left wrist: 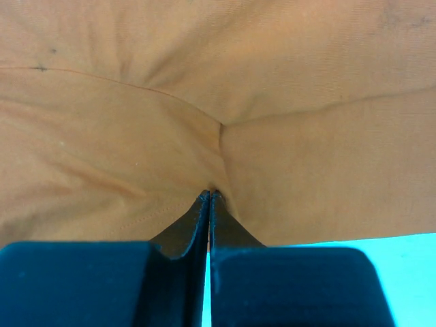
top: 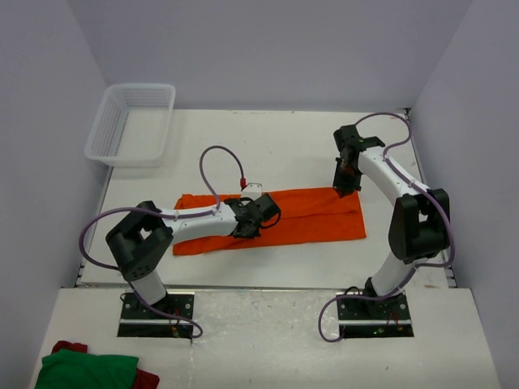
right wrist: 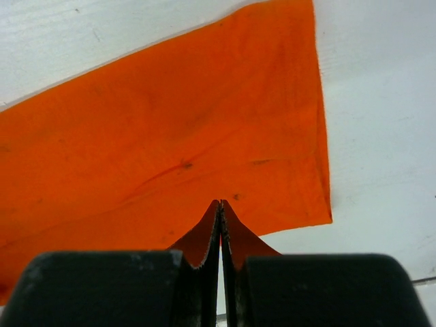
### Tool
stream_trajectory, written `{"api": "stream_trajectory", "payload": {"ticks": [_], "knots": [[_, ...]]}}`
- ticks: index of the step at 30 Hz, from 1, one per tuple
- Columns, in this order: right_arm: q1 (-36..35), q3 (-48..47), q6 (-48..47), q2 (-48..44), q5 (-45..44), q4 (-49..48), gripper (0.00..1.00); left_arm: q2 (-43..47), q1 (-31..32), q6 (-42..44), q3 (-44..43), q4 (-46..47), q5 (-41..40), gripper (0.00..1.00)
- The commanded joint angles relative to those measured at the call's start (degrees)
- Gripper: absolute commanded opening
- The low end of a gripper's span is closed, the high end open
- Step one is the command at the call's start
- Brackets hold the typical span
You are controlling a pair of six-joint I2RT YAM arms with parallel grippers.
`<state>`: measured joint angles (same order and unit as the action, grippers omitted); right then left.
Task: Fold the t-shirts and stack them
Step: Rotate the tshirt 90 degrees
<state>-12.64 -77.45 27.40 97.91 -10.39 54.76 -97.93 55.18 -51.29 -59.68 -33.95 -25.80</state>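
From above, the orange t-shirt [top: 312,212] lies flat as a long band across the middle of the bench [top: 284,154]. The left arm [top: 195,215] reaches onto its centre, and the right arm [top: 381,174] comes down at its upper right edge. A white basket [top: 130,121] sits at upper left, and green and red cloth [top: 85,369] at lower left.

At the left wrist, the left jaws are closed, tips against the t-shirt [left wrist: 204,88] where creases gather; I cannot tell whether a fold is caught.

At the right wrist, the right jaws are closed over the t-shirt [right wrist: 204,122], near its corner at the right of the frame.
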Motion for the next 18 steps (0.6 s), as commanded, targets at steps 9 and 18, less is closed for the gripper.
{"api": "stream_trajectory", "payload": {"ticks": [9,18], "knots": [[-4.2,-3.1,-1.5,5.1,5.6,-3.7,0.0,5.6,0.0,-15.1,-2.0,-18.5,-13.7,0.0],[-9.2,-3.5,-1.9,8.9,6.4,-4.4,0.0,3.7,-2.1,-19.5,-3.0,-25.2,-17.5,0.0]]}}
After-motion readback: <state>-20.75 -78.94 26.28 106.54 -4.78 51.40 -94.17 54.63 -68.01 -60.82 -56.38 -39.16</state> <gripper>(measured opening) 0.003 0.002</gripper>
